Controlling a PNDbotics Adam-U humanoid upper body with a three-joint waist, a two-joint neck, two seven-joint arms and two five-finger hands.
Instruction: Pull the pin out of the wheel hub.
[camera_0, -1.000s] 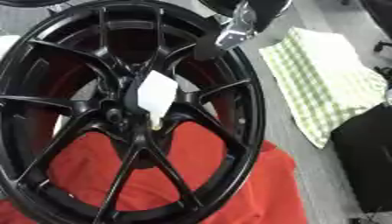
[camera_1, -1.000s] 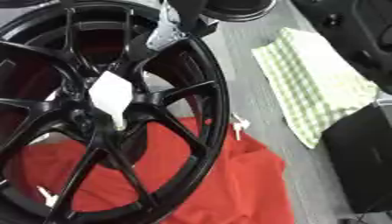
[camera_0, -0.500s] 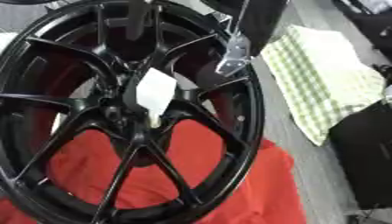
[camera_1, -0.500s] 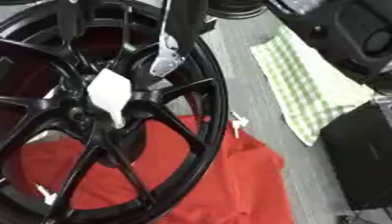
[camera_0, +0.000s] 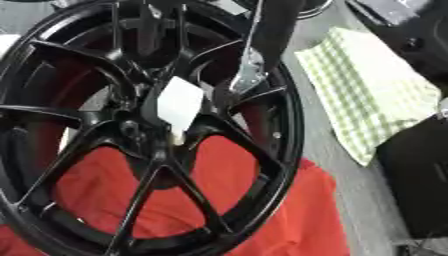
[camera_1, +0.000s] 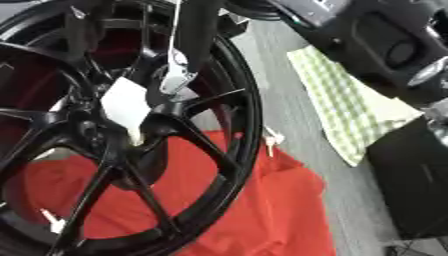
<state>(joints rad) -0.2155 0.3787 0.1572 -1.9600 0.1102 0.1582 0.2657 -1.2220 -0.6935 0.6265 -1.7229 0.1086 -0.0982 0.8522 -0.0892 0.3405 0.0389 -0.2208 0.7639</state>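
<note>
The right hand (camera_0: 249, 75) had dropped from the rim toward the wheel hub (camera_0: 144, 132) – its grip could not be told – closing on the pale pin (camera_0: 178, 106) still seated there, just beside its fingertips.

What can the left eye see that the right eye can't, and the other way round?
Only the left eye view shows the whole right edge of the green checked cloth. Only the right eye view shows much of the big black arm with its silver joint, and a small white thing on the red cloth. Both show the black wheel, the white tag at its hub and the silvery hand coming down toward it.
</note>
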